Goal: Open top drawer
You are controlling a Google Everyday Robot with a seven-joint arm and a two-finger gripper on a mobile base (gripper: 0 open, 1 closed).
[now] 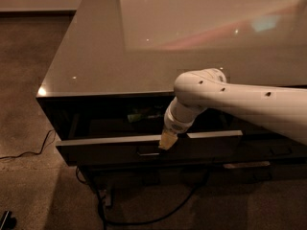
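Pale-yellow tipped, the pincer [167, 141] is set beside the handle [147, 151] on the dark front of the top drawer [100, 153], placed there for pulling; its grip cannot be told. The drawer is seen partly out beneath the desk [96, 56].

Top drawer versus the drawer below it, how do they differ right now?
The top drawer is pulled out, with its pale upper edge showing; the drawer below sits further back and is mostly in shadow. The gripper is at the top drawer's upper edge, just above its handle; nothing touches the drawer below. Both have dark fronts.
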